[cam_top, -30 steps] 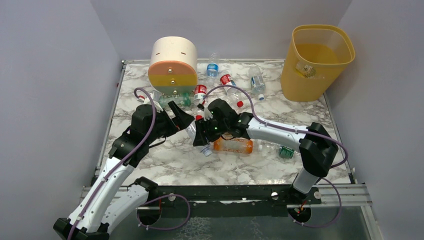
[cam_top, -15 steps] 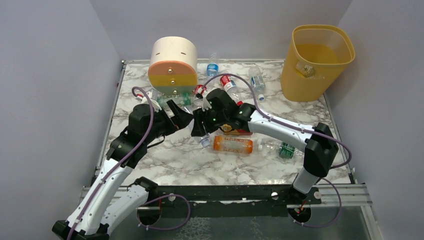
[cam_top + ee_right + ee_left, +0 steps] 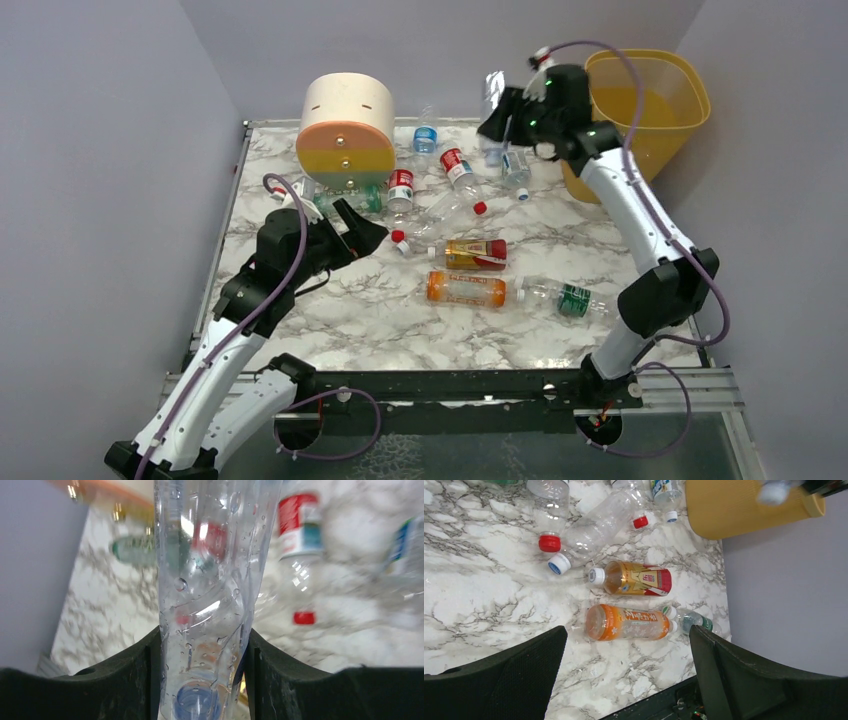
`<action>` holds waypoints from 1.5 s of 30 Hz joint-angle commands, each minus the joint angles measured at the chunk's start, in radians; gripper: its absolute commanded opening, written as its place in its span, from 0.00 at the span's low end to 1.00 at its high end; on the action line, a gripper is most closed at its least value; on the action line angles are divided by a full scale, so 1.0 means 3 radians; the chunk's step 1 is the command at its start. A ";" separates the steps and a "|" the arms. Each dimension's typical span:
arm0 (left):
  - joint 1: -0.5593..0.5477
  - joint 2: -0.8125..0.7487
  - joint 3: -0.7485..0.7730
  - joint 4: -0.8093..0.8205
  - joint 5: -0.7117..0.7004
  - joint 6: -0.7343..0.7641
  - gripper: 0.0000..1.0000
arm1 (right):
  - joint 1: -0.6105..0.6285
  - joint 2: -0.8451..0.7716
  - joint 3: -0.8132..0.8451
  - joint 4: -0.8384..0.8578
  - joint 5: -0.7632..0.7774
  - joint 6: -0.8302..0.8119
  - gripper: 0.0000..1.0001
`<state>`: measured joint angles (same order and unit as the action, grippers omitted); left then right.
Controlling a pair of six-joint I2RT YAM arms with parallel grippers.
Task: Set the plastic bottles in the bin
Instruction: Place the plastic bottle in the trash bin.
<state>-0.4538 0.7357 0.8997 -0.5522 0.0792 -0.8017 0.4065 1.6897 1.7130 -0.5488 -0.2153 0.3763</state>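
Bottle (image 3: 210, 555) sits clamped in your right pincer (image 3: 202, 650), high beside the bin (image 3: 650, 135); your left pincer (image 3: 362, 225) gapes wide.

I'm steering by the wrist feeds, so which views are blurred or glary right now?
Right wrist: the clear bottle in the right gripper is sharp with bright highlights, everything behind it smeared. Left wrist: the orange bottle and table are crisp; only a pale blur against the bin at the top right. Top external: evenly lit, mostly sharp, no glare.
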 commanded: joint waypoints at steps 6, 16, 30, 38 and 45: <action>-0.0014 0.0162 -0.0243 0.0321 0.0193 0.0028 0.99 | -0.1277 0.0120 0.1130 0.0114 -0.0383 0.0154 0.41; -0.0011 0.0311 -0.0273 0.0394 0.0279 0.0048 0.99 | -0.1985 0.0430 0.1440 0.0417 -0.0732 0.0527 0.41; -0.0011 0.0372 -0.0310 0.0438 0.0320 0.0053 0.99 | -0.2401 0.0743 0.1611 0.0434 -0.0632 0.0647 0.41; -0.0012 0.0398 -0.0295 0.0440 0.0324 0.0064 0.99 | -0.2407 0.0814 0.1583 0.0306 -0.0590 0.0641 0.81; -0.0012 0.0425 -0.0295 0.0460 0.0320 0.0061 0.99 | -0.2408 0.0766 0.1587 0.0210 -0.0573 0.0616 0.86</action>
<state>-0.4538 0.8593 0.8143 -0.4500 0.1535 -0.7990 -0.3157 1.9324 2.1719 -0.4679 -0.3866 0.5674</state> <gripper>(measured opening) 0.989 0.853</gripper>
